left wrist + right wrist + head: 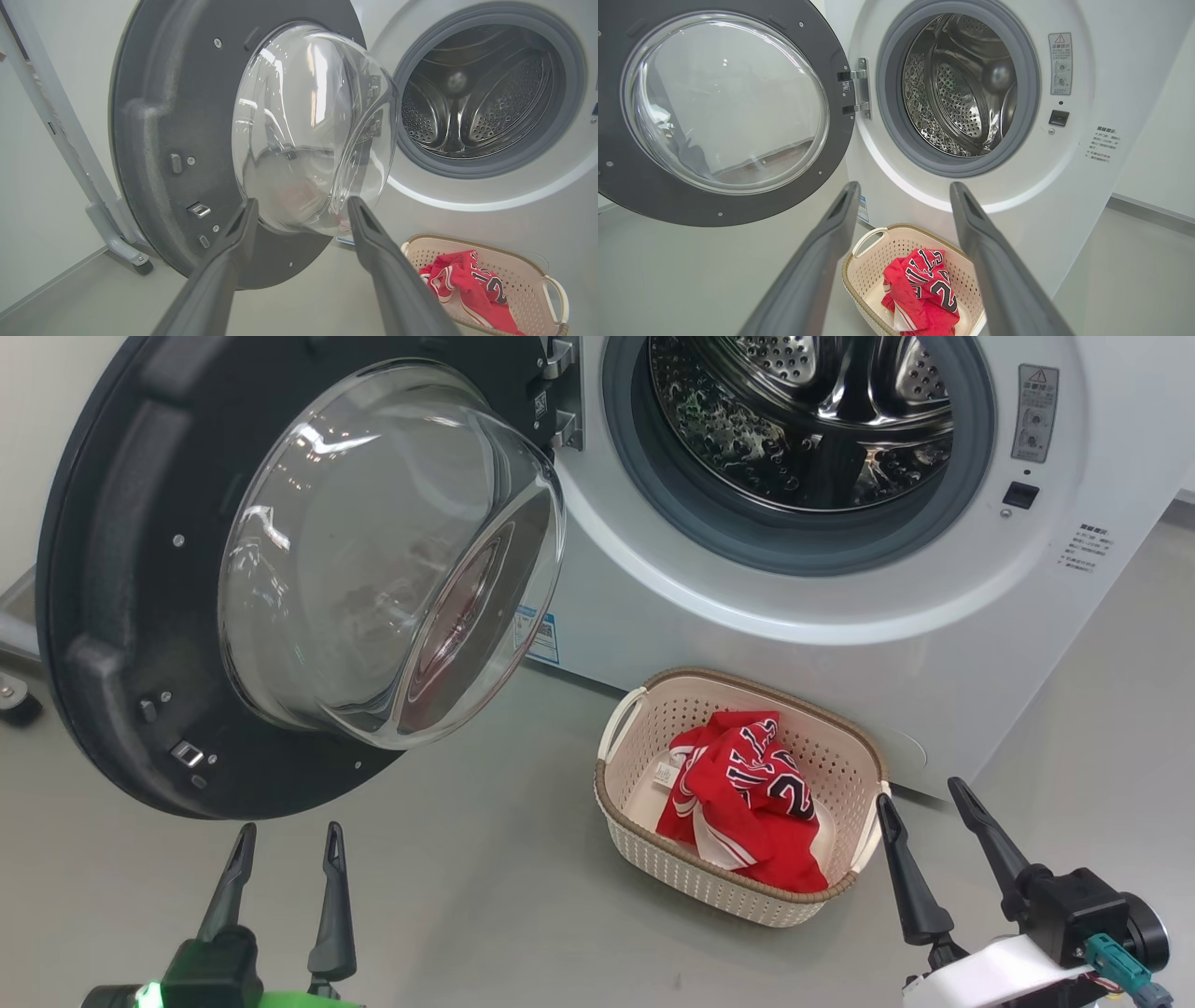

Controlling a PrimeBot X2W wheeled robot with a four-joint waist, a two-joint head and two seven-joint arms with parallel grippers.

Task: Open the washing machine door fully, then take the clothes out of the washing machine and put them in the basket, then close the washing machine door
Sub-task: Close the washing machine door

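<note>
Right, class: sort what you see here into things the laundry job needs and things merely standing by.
Job: washing machine door, washing machine, clothes, basket.
Standing by: white wheeled frame, warning label.

The floor [523,915] is smooth, pale grey and faintly glossy, and in the left wrist view its left edge meets a light wall [32,196]. The washing machine [822,644] stands on it at the far side. The basket [709,882] sits on the floor just before the machine's lower front, one long side toward it. Near the floor's left edge a white frame leg [112,233] rests on a small dark caster [142,267], well apart from the basket.
</note>
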